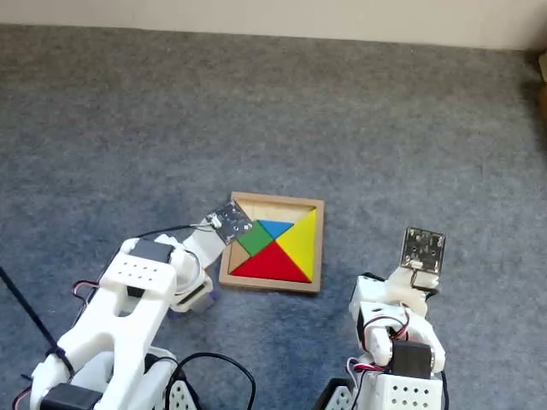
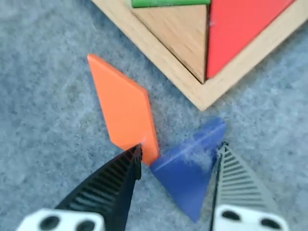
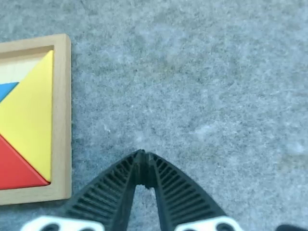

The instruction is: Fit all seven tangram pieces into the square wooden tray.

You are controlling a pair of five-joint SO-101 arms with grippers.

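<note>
The square wooden tray (image 1: 318, 248) holds a green piece (image 1: 254, 237), a light blue triangle (image 1: 275, 228), a yellow triangle (image 1: 301, 243) and a red triangle (image 1: 272, 265). Bare wood shows along its far side and a plain wood-coloured triangle lies at its near left corner (image 2: 185, 36). On the carpet just outside that corner lie an orange parallelogram (image 2: 126, 108) and a dark blue triangle (image 2: 185, 173). My left gripper (image 2: 180, 154) is open with the dark blue triangle between its fingers; the black finger (image 2: 122, 175) touches the orange piece's tip. My right gripper (image 3: 143, 168) is shut on nothing, over carpet right of the tray (image 3: 61, 120).
Grey carpet covers the whole work area, with a pale wall strip at the far edge. The left arm (image 1: 141, 290) leans over the tray's left side. The right arm (image 1: 397, 333) sits folded back at the near right.
</note>
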